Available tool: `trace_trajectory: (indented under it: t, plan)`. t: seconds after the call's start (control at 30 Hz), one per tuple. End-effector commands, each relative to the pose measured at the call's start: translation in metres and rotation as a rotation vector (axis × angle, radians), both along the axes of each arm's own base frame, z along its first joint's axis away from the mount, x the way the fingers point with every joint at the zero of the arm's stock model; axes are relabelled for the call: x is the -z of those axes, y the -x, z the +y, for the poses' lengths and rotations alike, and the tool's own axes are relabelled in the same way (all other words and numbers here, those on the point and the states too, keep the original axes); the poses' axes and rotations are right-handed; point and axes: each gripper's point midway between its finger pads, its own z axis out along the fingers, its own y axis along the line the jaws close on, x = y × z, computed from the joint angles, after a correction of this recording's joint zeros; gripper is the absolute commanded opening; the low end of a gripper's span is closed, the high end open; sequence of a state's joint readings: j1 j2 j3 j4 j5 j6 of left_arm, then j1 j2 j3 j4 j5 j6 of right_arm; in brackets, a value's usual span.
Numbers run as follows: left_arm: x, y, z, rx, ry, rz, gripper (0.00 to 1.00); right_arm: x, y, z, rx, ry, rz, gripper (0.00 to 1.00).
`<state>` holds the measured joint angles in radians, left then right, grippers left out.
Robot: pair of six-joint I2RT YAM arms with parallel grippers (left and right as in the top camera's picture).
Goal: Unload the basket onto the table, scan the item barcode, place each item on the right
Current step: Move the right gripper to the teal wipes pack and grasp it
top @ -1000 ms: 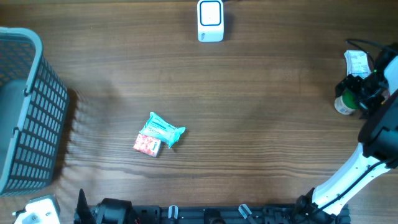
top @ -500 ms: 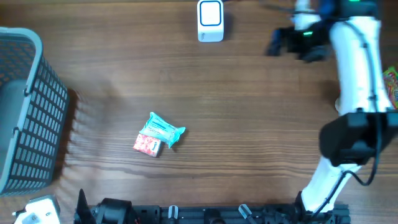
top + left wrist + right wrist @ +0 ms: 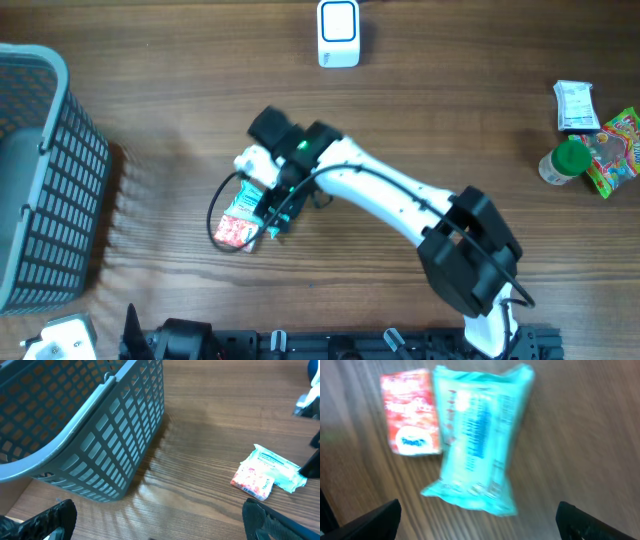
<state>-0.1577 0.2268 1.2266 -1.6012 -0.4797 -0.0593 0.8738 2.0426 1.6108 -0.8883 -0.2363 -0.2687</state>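
The step in hand looks like the pick-up: the right tool (image 3: pixel 479 524), spread wide and holding nothing, hangs above the teal packet (image 3: pixel 477 440), which lies flat on the desk (image 3: pixel 450 120) touching the red packet (image 3: pixel 410 412); the left tool (image 3: pixel 160 522), also wide and empty, sits beside the basket (image 3: pixel 75 435). The next move calls for dropping, closing on the teal packet alone, and carrying it to the white scanner (image 3: pixel 338 33) at the far edge. Overhead the arm covers most of the packet, the wrist view is blurred, and no barcode can be made out.
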Motion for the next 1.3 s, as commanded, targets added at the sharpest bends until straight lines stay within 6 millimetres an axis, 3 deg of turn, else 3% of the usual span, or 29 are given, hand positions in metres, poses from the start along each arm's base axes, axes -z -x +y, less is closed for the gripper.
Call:
trace_trajectory:
  t: [0.0, 0.1, 0.3, 0.4, 0.57, 0.63, 0.73, 0.8, 0.9, 0.97, 1.1, 1.17, 1.23, 1.27]
  plan:
    - [0.000, 0.001, -0.001, 0.000, 0.013, -0.012, 1.00, 0.004, -0.007, 0.017, -0.035, -0.002, -0.142, 1.00]
    - [0.000, 0.001, -0.001, 0.000, 0.013, -0.012, 1.00, 0.005, -0.014, 0.034, 0.002, -0.058, -0.166, 1.00]
    - [0.000, 0.001, -0.001, 0.000, 0.013, -0.012, 1.00, 0.048, -0.020, 0.038, 0.036, -0.022, -0.134, 0.98]
    - [0.000, 0.001, -0.001, 0.000, 0.013, -0.012, 1.00, 0.059, -0.027, 0.030, 0.053, 0.029, -0.168, 0.90]
    - [0.000, 0.001, -0.001, 0.000, 0.013, -0.012, 1.00, 0.060, -0.040, 0.020, 0.108, 0.071, -0.212, 0.74]
    - [0.000, 0.001, -0.001, 0.000, 0.013, -0.012, 1.00, 0.062, -0.035, 0.019, 0.108, 0.069, -0.177, 0.59]
    - [0.000, 0.001, -0.001, 0.000, 0.013, -0.012, 1.00, 0.063, -0.026, 0.016, 0.160, 0.072, -0.112, 0.54]
    - [0.000, 0.001, -0.001, 0.000, 0.013, -0.012, 1.00, 0.051, -0.016, 0.018, 0.227, 0.067, -0.019, 0.54]
    - [0.000, 0.001, -0.001, 0.000, 0.013, -0.012, 1.00, 0.003, 0.006, 0.026, 0.279, 0.004, 0.227, 0.29]
    - [0.000, 0.001, -0.001, 0.000, 0.013, -0.012, 1.00, -0.038, 0.017, 0.023, 0.289, -0.064, 0.421, 0.26]
    - [0.000, 0.001, -0.001, 0.000, 0.013, -0.012, 1.00, -0.100, 0.021, 0.013, 0.333, -0.264, 0.818, 0.21]
    - [0.000, 0.001, -0.001, 0.000, 0.013, -0.012, 1.00, -0.121, 0.015, 0.002, 0.397, -0.326, 0.974, 0.20]
    - [0.000, 0.001, -0.001, 0.000, 0.013, -0.012, 1.00, -0.127, 0.006, -0.009, 0.501, -0.315, 1.058, 0.06]
    - [0.000, 0.001, -0.001, 0.000, 0.013, -0.012, 1.00, -0.128, -0.002, -0.022, 0.659, -0.251, 1.152, 0.05]
